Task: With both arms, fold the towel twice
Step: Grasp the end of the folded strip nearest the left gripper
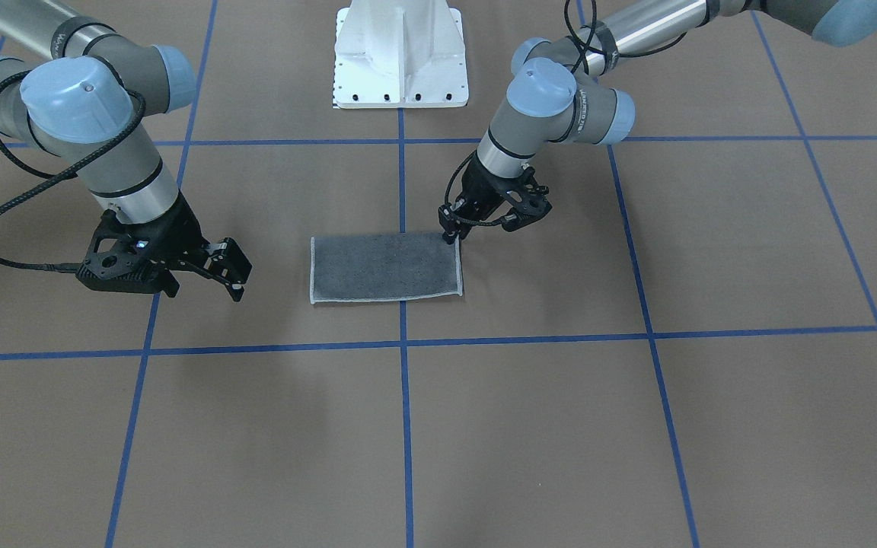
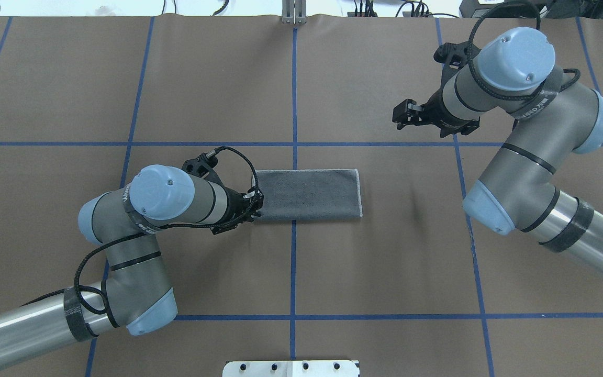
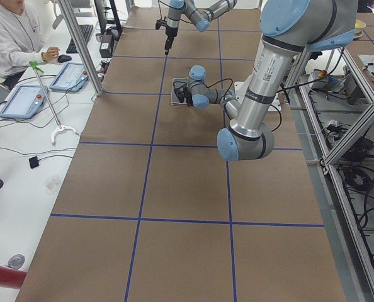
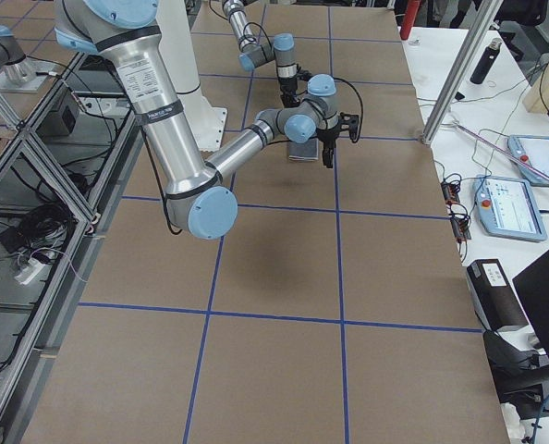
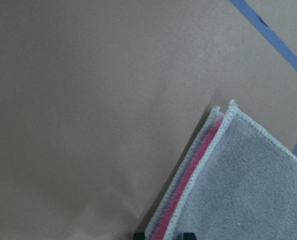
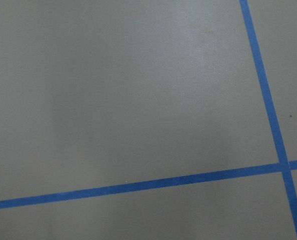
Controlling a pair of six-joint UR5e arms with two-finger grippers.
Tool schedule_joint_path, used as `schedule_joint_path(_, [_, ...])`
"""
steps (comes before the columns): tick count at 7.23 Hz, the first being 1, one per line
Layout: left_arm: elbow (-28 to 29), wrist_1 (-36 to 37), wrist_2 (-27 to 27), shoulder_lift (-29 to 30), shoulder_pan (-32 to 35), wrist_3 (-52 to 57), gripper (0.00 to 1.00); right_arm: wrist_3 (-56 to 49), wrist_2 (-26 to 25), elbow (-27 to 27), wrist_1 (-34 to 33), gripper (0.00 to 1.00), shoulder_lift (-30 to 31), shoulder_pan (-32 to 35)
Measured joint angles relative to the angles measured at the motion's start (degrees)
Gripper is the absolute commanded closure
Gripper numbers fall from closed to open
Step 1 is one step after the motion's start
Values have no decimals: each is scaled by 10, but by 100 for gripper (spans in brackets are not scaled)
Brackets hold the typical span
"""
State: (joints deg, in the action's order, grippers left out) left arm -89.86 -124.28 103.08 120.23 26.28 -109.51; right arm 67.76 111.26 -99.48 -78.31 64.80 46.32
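One folded grey towel [image 1: 385,268], left tool [image 1: 451,234] closing at corner, right tool [image 1: 234,272] apart

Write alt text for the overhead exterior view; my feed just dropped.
A towel, folded into a dark grey rectangle, lies flat across the centre blue line. The left gripper is down at its left short edge; whether it grips is unclear. The right gripper hangs open, well clear of the towel to the right.
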Motion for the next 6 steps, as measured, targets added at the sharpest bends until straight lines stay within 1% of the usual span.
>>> schedule_joint_path(1, [-1,0,0,0,0,0,92,0,0,0,0,0,0,0])
schedule_joint_path(2, [-2,0,0,-1,0,0,100,0,0,0,0,0,1,0])
schedule_joint_path(6, [-12,1,5,-2,8,7,100,-3,1,-1,1,0,7,0])
